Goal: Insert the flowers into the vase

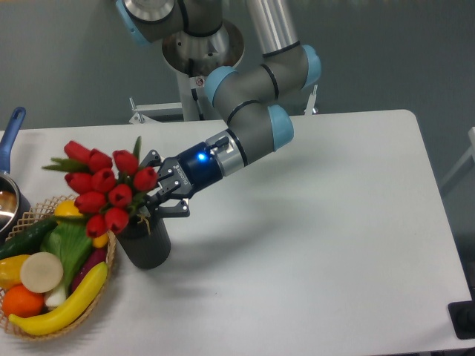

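One white worktop (312, 222) carries everything. On its left side a wicker basket (110, 256) of fake produce touches the dark vase (148, 245). The flowers (104, 189) stand with stems in the vase mouth, heads leaning left over the basket. The gripper (157, 199) grasps the stems; a sideways pull may tip the vase.

From my feed, the vase (145, 242) stands on the table (312, 222) near its left edge, with the basket (44, 271) touching or just beside it on the left. The flowers (104, 189) sit in the vase mouth, leaning left over the basket. The gripper (157, 194) is just right of the flowers, above the vase. A pot (9, 194) lies behind the basket.
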